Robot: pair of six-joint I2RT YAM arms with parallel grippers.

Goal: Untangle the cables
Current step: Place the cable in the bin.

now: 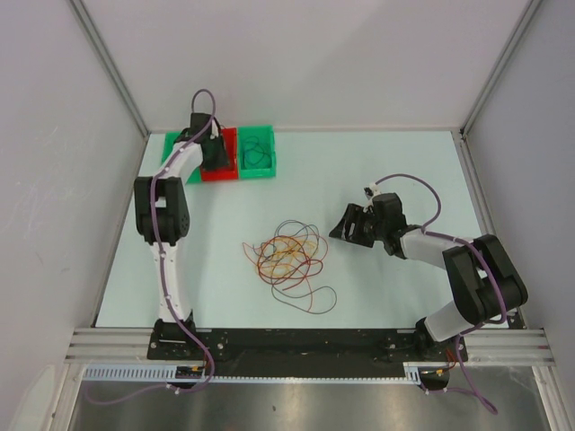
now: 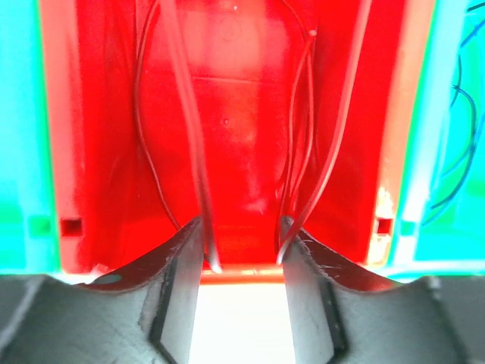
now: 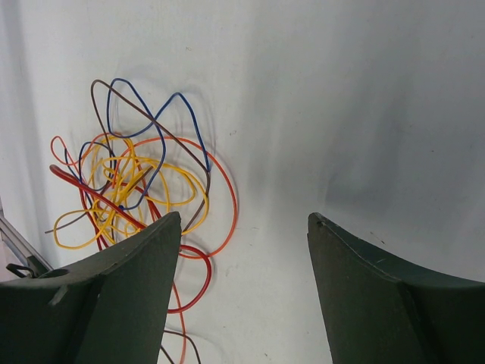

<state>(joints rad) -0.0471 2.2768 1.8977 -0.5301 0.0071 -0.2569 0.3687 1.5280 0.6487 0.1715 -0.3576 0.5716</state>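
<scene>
My left tool (image 2: 242,227) sits at the upper left of the overhead view, nose down in the red bin (image 2: 227,121). Its jaws stand apart with bare space between them and clamp nothing. A few thin strands (image 2: 333,152) trail down the bin's floor and pass close along the inner edge of each finger. I judge the tool is there to drop sorted wire into that compartment, and the parted jaws fit a release rather than a pick.

The main heap of cables (image 1: 287,256) lies loose on the surface (image 1: 404,162) at mid-frame. It is a knot of yellow, orange, red, blue and brown loops, with one long dark loop straying toward the bottom.

My right tool (image 3: 244,220) hangs just to the right of that heap, jaws wide and empty. In its own camera the tangle fills the left half, partly behind the left finger. I think it is parked there so it can take the next strand without crossing the other arm.

The green bin (image 1: 269,166) to the right of the red one holds a few dark wires (image 1: 256,153). Another green bin (image 1: 171,144) shows at the left, mostly behind the arm, and I cannot tell what is in it.
</scene>
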